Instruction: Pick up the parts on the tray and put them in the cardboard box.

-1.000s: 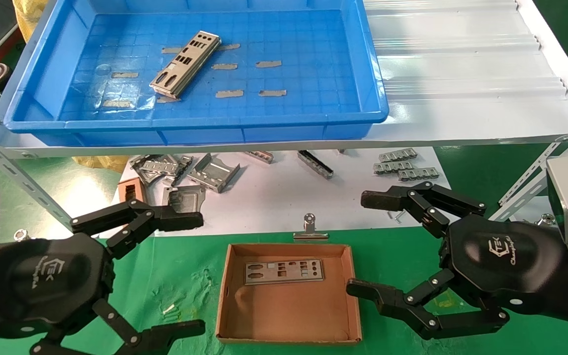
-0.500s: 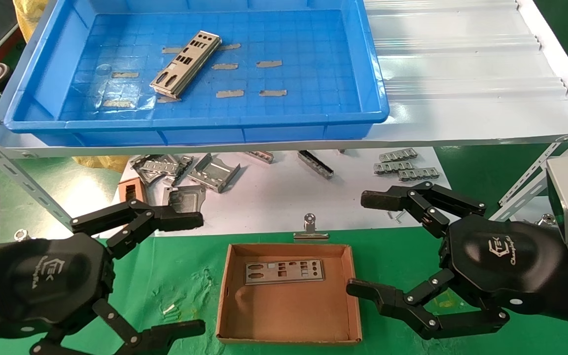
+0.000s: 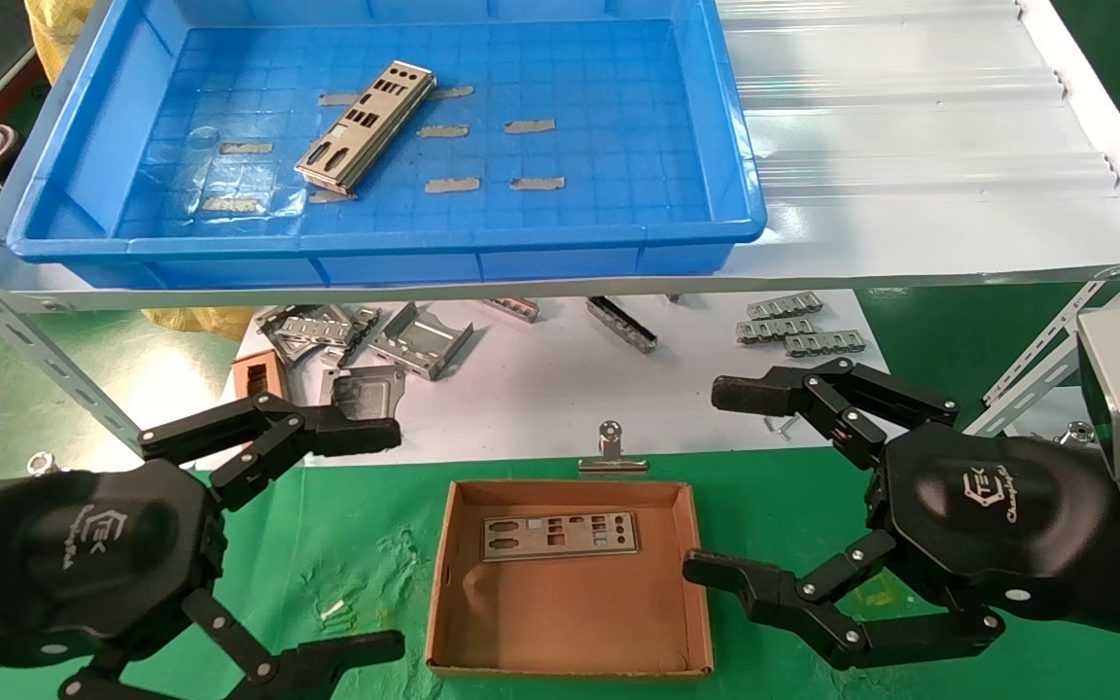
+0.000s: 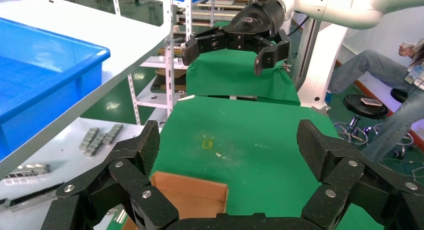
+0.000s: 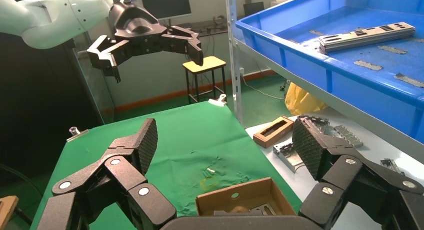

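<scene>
A silver-grey punched plate (image 3: pixel 364 124) lies slanted on the floor of the blue tray (image 3: pixel 735 146) on the shelf; it also shows in the right wrist view (image 5: pixel 367 36). A second plate (image 3: pixel 560 536) lies flat in the far part of the brown cardboard box (image 3: pixel 696 564) on the green cloth. My left gripper (image 3: pixel 380 540) is open and empty, left of the box. My right gripper (image 3: pixel 716 481) is open and empty, right of the box. In the left wrist view, a box corner (image 4: pixel 200 195) shows below my open left gripper (image 4: pixel 230 150). The right wrist view has the box (image 5: pixel 240 200) below my open right gripper (image 5: pixel 225 145).
Bent metal brackets (image 3: pixel 419 340), slotted strips (image 3: pixel 793 326) and a small brown frame piece (image 3: pixel 257 374) lie on the white sheet under the shelf. A binder clip (image 3: pixel 611 452) sits just behind the box. The shelf's front edge (image 3: pixel 560 284) overhangs the lower table.
</scene>
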Controlling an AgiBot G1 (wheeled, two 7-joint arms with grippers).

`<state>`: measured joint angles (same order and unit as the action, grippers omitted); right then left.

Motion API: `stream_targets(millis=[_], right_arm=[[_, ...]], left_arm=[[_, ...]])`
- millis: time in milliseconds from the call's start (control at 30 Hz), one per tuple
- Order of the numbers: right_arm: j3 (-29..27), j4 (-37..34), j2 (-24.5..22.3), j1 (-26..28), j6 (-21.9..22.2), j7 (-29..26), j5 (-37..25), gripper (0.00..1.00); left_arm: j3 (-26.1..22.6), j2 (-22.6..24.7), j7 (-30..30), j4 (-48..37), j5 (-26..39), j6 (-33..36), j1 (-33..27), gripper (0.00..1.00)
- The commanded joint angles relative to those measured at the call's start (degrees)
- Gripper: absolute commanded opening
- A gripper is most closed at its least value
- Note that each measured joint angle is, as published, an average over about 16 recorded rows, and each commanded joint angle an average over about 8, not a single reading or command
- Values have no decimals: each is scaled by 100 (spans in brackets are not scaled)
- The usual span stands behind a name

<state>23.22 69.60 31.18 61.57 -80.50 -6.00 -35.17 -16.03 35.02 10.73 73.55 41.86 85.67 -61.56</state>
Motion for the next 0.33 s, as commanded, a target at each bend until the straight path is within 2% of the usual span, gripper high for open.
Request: stream_targets(millis=[33,333], right_arm=[[0,0,0,0,0,0,0,100],[0,0,0,0,0,0,0,100]], left_arm=[[0,0,0,0,0,0,0,100],[0,0,0,0,0,0,0,100]])
